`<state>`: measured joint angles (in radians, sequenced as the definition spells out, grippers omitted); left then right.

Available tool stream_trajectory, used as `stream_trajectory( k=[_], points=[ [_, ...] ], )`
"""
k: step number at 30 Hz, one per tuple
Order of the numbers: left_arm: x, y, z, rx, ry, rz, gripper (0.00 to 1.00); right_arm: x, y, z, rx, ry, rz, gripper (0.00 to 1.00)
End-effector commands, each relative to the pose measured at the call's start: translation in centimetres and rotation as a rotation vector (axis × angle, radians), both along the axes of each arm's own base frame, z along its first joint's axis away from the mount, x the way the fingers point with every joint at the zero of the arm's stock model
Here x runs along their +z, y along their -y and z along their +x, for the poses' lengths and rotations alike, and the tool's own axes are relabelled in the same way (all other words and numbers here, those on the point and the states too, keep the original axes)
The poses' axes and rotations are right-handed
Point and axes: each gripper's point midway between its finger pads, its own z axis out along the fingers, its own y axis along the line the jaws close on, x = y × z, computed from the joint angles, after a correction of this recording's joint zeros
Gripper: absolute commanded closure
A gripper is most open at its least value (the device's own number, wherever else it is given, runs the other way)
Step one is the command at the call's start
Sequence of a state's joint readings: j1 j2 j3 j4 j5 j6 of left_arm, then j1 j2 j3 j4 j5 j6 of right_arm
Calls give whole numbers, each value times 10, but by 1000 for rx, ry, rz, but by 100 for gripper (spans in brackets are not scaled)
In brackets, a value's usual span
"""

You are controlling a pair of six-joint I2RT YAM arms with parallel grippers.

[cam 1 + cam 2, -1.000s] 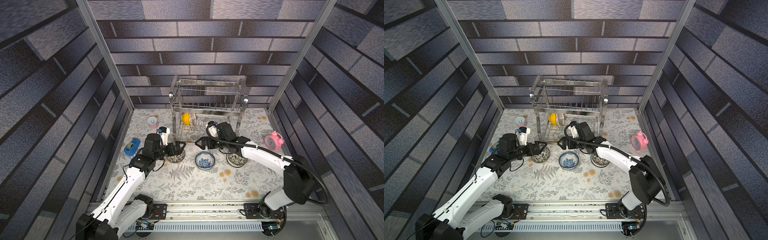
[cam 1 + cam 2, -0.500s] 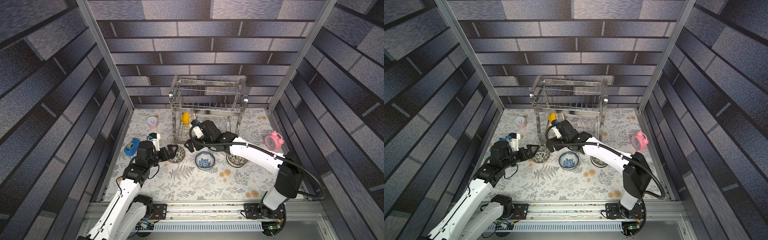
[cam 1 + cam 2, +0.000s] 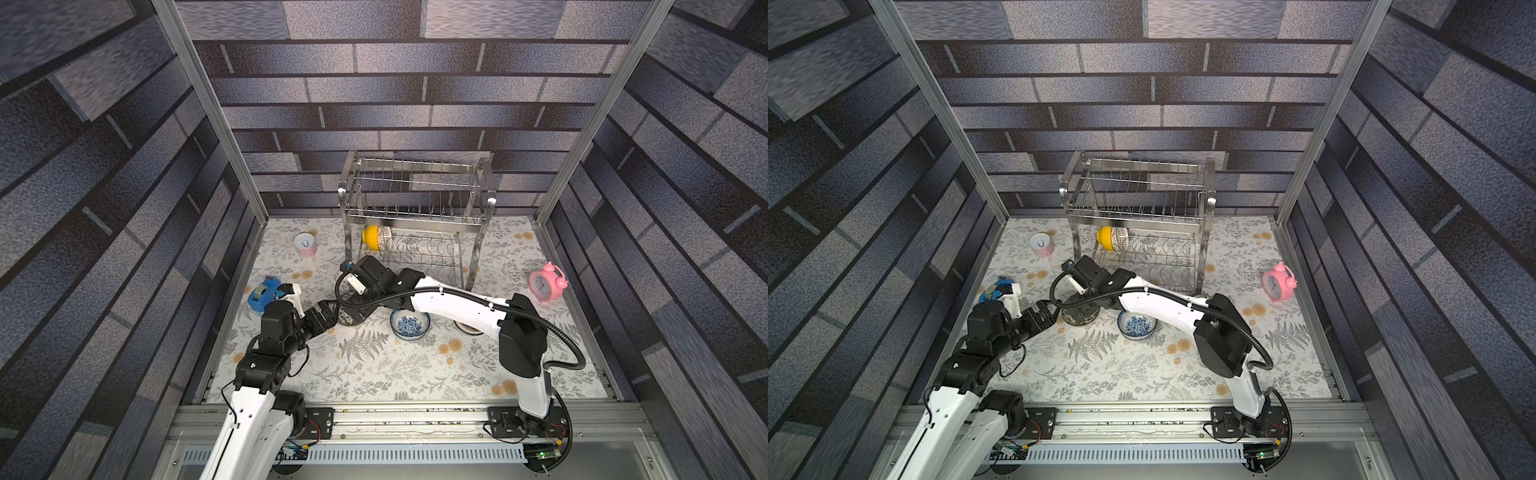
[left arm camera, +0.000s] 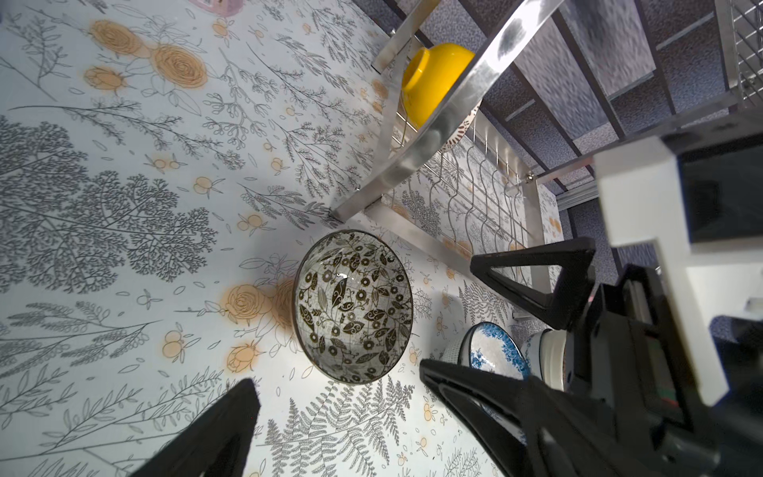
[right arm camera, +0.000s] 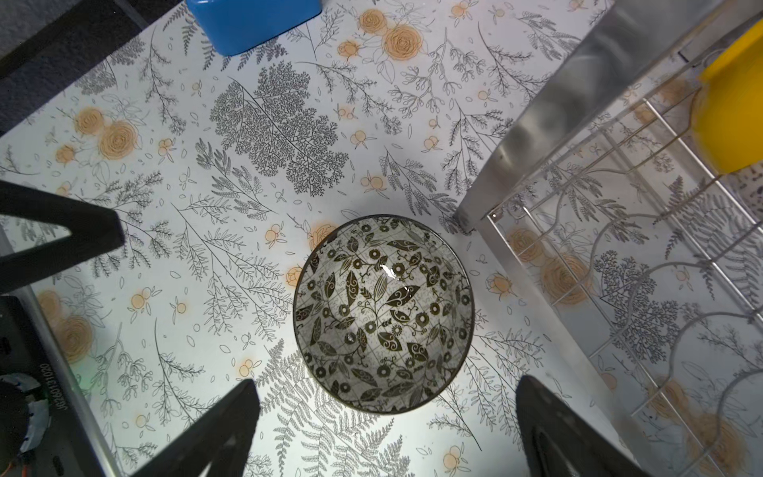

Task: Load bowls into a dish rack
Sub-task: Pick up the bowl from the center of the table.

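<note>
Two bowls already stand on edge in the lower tier of the dish rack (image 3: pixel 415 218): a yellow bowl (image 3: pixel 371 237) and a pale patterned bowl (image 3: pixel 385 239) touching it. At least three are left on the bench (image 3: pixel 374 374): a leaf-patterned bowl (image 5: pixel 382 314) just in front of the rack, a blue-and-white bowl (image 3: pixel 409 325) near it, and a third bowl (image 3: pixel 467 327) half hidden under the right arm (image 3: pixel 449 297). So the job looks early, with most still to load. The right jaws hang spread wide over the leaf-patterned bowl, holding nothing, the bowl lying below and between them, untouched. The left jaws, also apart and empty, point at the same bowl from the side, near but not touching.
</note>
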<state>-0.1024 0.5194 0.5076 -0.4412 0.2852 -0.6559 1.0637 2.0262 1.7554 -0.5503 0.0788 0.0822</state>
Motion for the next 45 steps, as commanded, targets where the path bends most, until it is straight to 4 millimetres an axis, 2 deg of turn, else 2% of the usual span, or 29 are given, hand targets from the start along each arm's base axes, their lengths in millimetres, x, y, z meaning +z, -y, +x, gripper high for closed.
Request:
stream_trajectory(
  k=[1,8,10,17,26,37,45],
  points=[
    [-13,-10,-10,54,-47,-15,0,-15,-5,-7,36,-9,-61,7],
    [-21,-25,-17,148,-53,-46,0,-34,-22,-19,78,-25,-100,15],
    [-22,-27,-19,163,-51,-53,0,-39,-27,-23,95,-28,-113,20],
    [-27,-33,-21,192,-56,-66,0,-55,-38,-30,115,-39,-139,27],
    [-32,-34,-21,201,-63,-88,0,-81,-42,-37,133,-58,-201,33],
    [-32,-35,-18,202,-65,-107,0,-100,-42,-35,131,-71,-246,61],
    [-32,-35,-18,199,-66,-120,0,-108,-41,-35,129,-75,-265,68]
  ],
)
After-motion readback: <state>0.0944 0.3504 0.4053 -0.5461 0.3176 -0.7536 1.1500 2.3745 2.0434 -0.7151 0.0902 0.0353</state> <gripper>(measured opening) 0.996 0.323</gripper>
